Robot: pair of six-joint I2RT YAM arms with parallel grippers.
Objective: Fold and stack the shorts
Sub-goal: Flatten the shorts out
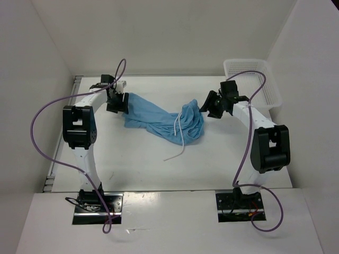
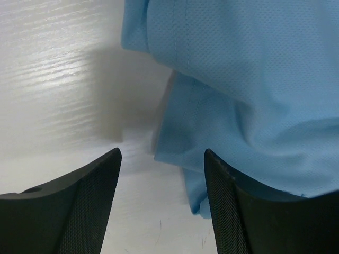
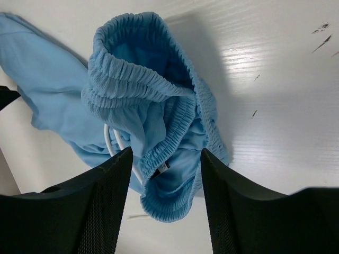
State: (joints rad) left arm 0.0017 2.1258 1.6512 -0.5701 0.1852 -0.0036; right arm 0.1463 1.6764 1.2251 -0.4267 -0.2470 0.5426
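A white table (image 1: 159, 166) with a faint wood grain and a few small dark scuffs sits inside plain white walls (image 1: 159, 32) on three sides. On it lie one pair of shorts (image 1: 159, 119) and one white mesh basket (image 1: 273, 98), the basket in the far right corner, well apart from the shorts. The light blue shorts are crumpled across the middle of the far half of the table, the leg end to the left and the gathered waistband bunched up on the right, with one thin white cord (image 1: 179, 132) looping out of it and trailing onto the table toward the near edge. Two arms rise from the near edge, each bent at the elbow and reaching inward, each trailing one purple cable. The left fingers (image 1: 117, 103) sit at the left end of the shorts, spread apart with bare table and a corner of the cloth between them, holding nothing. The right fingers (image 1: 208, 107) hover at the waistband, spread wide with the bunched elastic between and beyond the tips, gripping nothing.
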